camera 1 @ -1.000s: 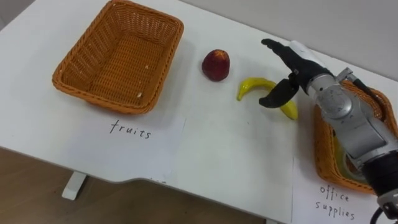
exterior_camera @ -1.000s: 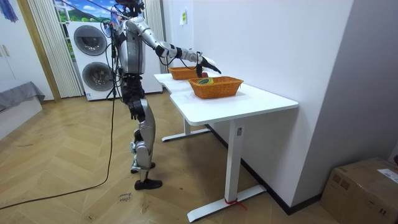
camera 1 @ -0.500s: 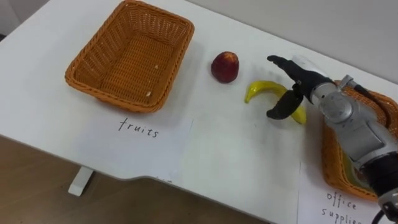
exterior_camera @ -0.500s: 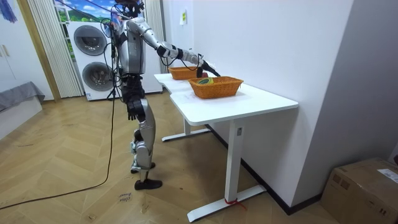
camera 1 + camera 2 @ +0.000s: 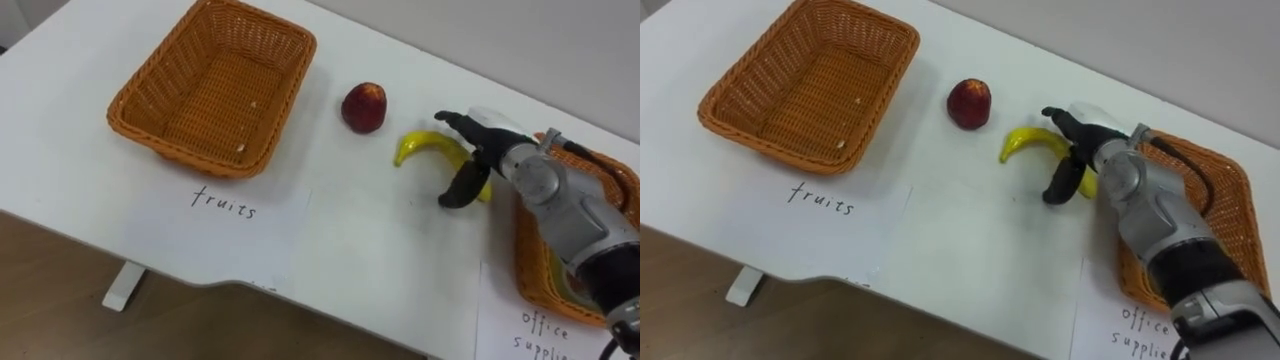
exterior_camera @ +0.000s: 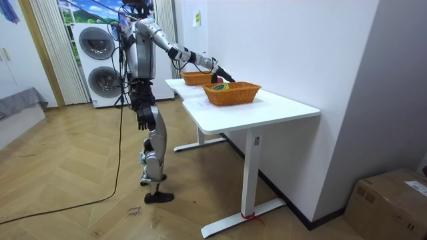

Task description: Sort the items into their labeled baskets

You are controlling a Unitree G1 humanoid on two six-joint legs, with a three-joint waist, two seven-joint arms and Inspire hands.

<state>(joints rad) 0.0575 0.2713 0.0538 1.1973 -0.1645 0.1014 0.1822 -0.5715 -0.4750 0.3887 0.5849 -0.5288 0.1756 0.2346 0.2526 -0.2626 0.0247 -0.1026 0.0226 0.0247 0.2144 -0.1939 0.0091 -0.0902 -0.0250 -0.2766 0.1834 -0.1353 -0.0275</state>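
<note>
- Right hand (image 5: 497, 150) is over the banana (image 5: 424, 145): fingers spread past its far side, thumb hooked down on the near side. It's open and not clamped on anything yet, afaict.
- Left hand (image 6: 141, 123) hangs at the robot's side in the room view, too small to read.
- The banana lies flat on the white table (image 5: 350, 235), between the apple (image 5: 363, 107) and the right wicker basket (image 5: 1223, 190). The left wicker basket (image 5: 215, 90) is empty, so no fruit is sorted yet imo.
- Risk 1: the banana's skin is smooth and curved. If the hand closes off-centre it'll prob pivot or squirt out sideways, maybe into the apple.
- Risk 2: the apple is round and glossy red. One nudge and it rolls, and the table edge isn't far.
- Risk 3: too much squeeze bruises soft fruit, too little drops it on the way to the left basket.
- Risk 4: the forearm sits right by the right basket's rim, so a sloppy lift could snag the weave.
- Both baskets are stiff woven rattan w/ sloped walls. A paper sheet (image 5: 225, 215) lies flat in front of the left one.
</note>
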